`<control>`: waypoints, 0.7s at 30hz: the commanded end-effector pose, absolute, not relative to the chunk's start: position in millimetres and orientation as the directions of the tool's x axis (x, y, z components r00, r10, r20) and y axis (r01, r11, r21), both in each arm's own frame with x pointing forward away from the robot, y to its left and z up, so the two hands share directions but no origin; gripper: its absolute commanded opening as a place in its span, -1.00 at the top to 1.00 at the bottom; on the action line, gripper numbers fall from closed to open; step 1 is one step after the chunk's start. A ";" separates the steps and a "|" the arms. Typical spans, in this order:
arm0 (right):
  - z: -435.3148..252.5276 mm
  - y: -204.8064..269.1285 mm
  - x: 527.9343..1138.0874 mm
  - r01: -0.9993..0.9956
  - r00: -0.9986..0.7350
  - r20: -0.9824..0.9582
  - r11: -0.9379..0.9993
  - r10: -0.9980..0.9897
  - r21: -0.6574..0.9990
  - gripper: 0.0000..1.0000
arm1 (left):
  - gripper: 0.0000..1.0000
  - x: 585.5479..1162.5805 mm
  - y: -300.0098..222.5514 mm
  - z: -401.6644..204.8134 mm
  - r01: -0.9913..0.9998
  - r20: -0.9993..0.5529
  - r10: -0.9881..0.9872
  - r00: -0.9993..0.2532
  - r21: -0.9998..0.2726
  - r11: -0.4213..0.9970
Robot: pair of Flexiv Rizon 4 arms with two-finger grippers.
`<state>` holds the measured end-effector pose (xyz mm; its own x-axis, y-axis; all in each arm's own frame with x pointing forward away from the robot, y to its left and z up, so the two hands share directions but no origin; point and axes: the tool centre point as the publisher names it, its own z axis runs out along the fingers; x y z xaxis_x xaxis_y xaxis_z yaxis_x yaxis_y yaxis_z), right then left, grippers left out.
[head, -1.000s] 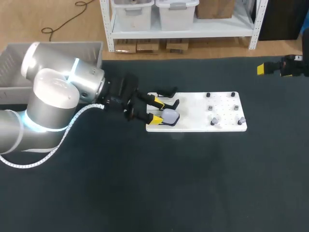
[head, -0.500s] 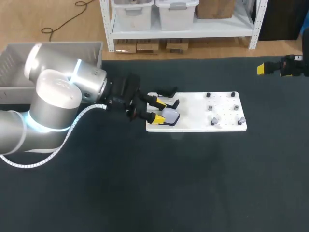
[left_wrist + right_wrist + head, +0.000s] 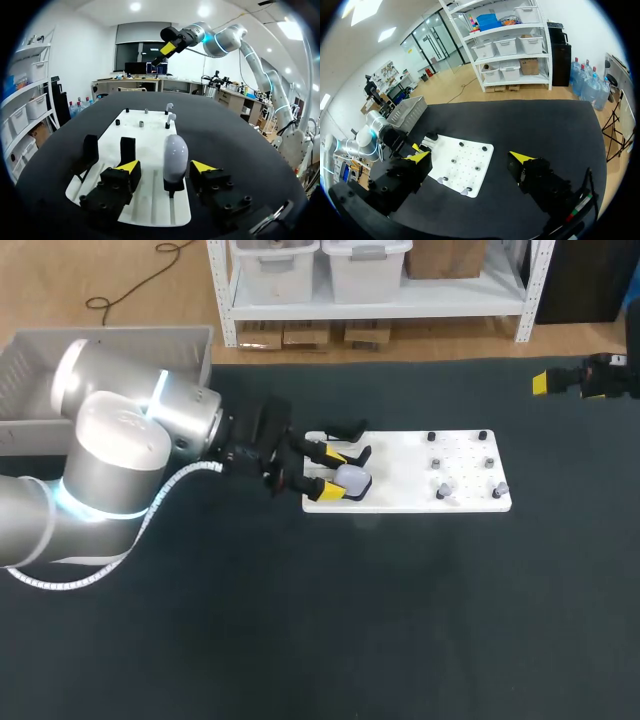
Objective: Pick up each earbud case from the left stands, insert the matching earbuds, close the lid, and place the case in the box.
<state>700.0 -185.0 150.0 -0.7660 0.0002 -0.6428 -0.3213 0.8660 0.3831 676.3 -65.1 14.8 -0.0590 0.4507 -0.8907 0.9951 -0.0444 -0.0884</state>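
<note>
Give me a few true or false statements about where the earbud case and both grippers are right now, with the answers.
1. The left gripper is open, with the earbud case between its fingers. True.
2. The right gripper is shut on something. False: it is open and empty.
3. The earbud case hangs clear above the white board. False: it sits on its stand there.
4. An empty black stand is beside the case. True.

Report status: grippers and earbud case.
Left gripper open, straddling earbud case upright on its stand. Right gripper open, empty, away from the board. Nothing blocking the case.
</note>
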 end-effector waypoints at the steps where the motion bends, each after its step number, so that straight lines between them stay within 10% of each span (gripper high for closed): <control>1: 150.0 -185.0 700.0 -0.321 -0.766 -0.643 0.866 0.000 0.383 -1.00 | -0.24 672.8 -66.4 15.1 0.996 -0.894 0.445 -0.054 -0.079 -0.038; 21: 150.0 -185.0 700.0 -0.321 -0.766 -0.643 0.866 0.000 0.383 -1.00 | -0.07 667.6 -68.7 14.1 0.997 -0.900 0.432 -0.055 -0.075 -0.028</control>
<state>700.0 -185.0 150.0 -0.7660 0.0002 -0.6428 -0.3213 0.8660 0.3831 670.8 -69.0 14.8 -0.0572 0.4368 -0.8977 0.9961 -0.0355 -0.0807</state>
